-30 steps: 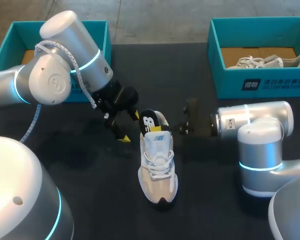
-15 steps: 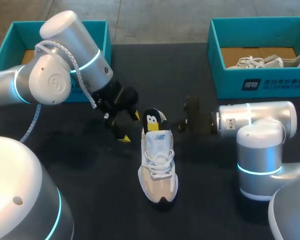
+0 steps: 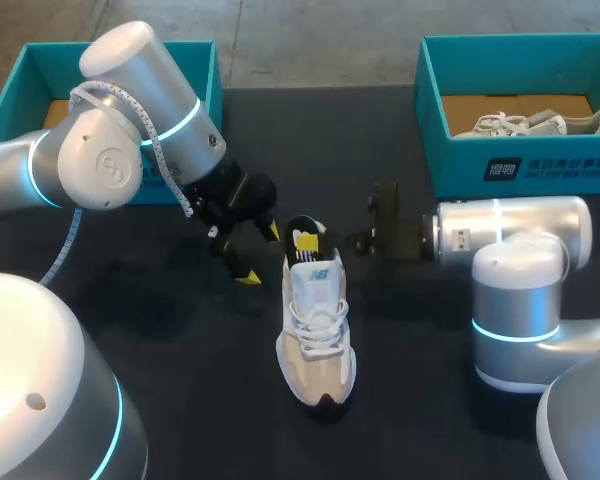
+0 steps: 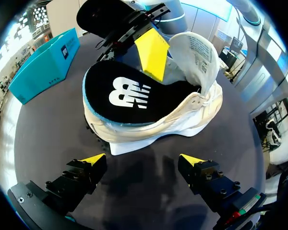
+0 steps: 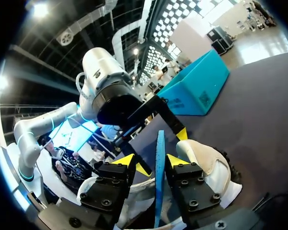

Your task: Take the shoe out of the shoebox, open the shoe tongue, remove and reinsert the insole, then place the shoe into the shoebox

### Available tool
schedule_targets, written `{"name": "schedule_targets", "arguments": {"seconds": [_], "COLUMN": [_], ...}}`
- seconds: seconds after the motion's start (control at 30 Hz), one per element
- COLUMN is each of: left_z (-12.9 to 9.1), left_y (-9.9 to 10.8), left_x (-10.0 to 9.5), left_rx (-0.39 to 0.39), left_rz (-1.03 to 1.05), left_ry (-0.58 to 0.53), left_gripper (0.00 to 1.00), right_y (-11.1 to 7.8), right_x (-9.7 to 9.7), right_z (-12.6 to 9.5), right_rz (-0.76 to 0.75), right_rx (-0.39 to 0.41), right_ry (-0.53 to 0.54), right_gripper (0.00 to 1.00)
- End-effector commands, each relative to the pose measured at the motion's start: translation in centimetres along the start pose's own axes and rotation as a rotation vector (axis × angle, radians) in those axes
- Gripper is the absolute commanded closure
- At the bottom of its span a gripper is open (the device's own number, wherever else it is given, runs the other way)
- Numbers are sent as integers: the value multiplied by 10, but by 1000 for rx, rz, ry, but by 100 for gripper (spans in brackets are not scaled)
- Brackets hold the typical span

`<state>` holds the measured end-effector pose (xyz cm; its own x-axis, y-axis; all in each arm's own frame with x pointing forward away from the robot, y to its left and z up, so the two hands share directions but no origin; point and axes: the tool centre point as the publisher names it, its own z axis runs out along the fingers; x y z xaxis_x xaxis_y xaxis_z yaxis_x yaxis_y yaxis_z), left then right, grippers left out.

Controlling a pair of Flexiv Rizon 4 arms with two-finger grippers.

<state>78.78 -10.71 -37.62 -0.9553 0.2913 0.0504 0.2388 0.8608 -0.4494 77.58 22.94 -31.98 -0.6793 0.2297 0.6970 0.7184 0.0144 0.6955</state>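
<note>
A white and beige shoe (image 3: 316, 335) lies on the black table, toe toward me, its tongue (image 4: 201, 55) folded up. A black insole (image 4: 134, 96) with a blue edge rests over the heel opening. My right gripper (image 3: 308, 240) reaches in at the heel. The insole (image 5: 159, 182) stands edge-on between its fingers, near one pad, with a gap to the other. One of its yellow fingertips (image 4: 153, 55) lies on top of the insole. My left gripper (image 4: 143, 160) hangs open beside the heel with nothing between its fingers, left of the shoe (image 3: 248, 255). The teal shoebox (image 3: 520, 165) is at the back right.
Another white shoe (image 3: 530, 122) lies in the back-right shoebox. A second teal box (image 3: 195, 62) stands at the back left, behind my left arm. The dark tabletop (image 3: 180, 370) spreads around the shoe.
The right gripper's fingers have parted around the insole's heel end, and the insole sits lower over the shoe. The right wrist shifted slightly. My left arm has not moved.
</note>
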Motion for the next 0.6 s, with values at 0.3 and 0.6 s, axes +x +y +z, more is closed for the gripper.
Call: {"name": "schedule_targets", "arguments": {"seconds": [0.3,0.6], "left_z": [1,1], "left_y": [0,0], "left_x": [1,1], "left_rx": [0,0], "left_rz": [1,1], "left_ry": [-3,-3], "left_gripper": [0,0], "right_y": [-2,-28], "right_x": [-3,-7], "right_z": [4,1], "right_rz": [15,103], "right_rx": [0,41], "right_ry": [-5,-5], "right_gripper": [100,100]}}
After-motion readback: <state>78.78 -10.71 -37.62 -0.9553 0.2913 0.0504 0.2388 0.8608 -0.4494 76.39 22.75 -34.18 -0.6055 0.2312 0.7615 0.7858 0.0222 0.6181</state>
